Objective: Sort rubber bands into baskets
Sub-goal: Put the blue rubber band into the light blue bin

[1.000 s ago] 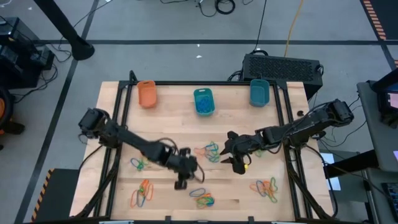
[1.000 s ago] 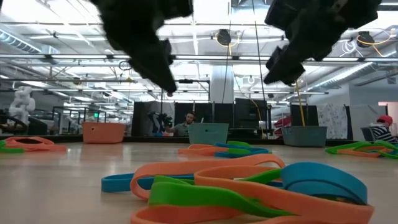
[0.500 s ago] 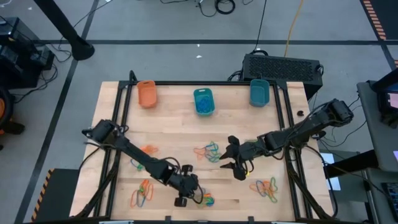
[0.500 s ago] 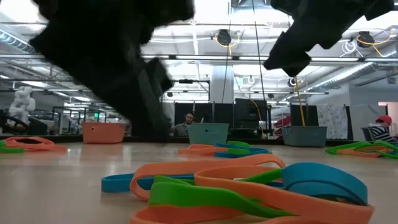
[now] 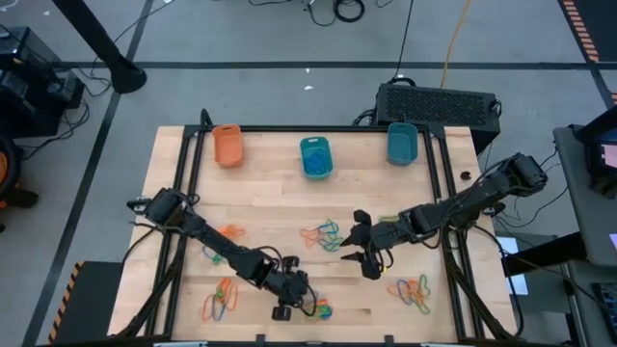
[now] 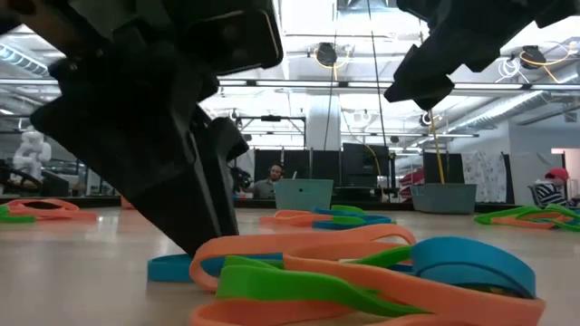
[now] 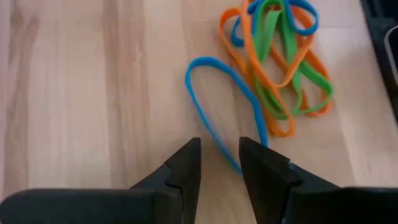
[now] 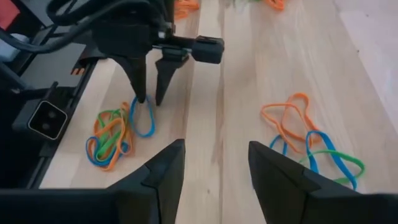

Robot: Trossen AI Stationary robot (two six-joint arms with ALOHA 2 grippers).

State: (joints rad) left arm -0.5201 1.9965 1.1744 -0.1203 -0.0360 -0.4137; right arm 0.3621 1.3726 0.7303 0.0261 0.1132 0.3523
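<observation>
elastic, thin and floppy: the blue rubber band (image 7: pixel 227 109) lies flat on the table's near edge, just beside a tangled clump (image 7: pixel 283 59). i judge it light, apt to slip or stretch, so i'd pinch its near strand. my left gripper (image 7: pixel 219 163) is down on it, fingers apart astride that strand. my right gripper (image 5: pixel 364 258) hovers mid-table, fingers spread, empty.

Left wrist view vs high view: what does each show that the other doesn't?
Left wrist only: the left gripper stands open, its fingers straddling a thin blue rubber band lying beside a tangled orange, green and blue pile.

High only: the orange plastic basket, two teal plastic baskets, the right gripper.

Both: the left gripper at the near-edge pile on the wooden table.
</observation>
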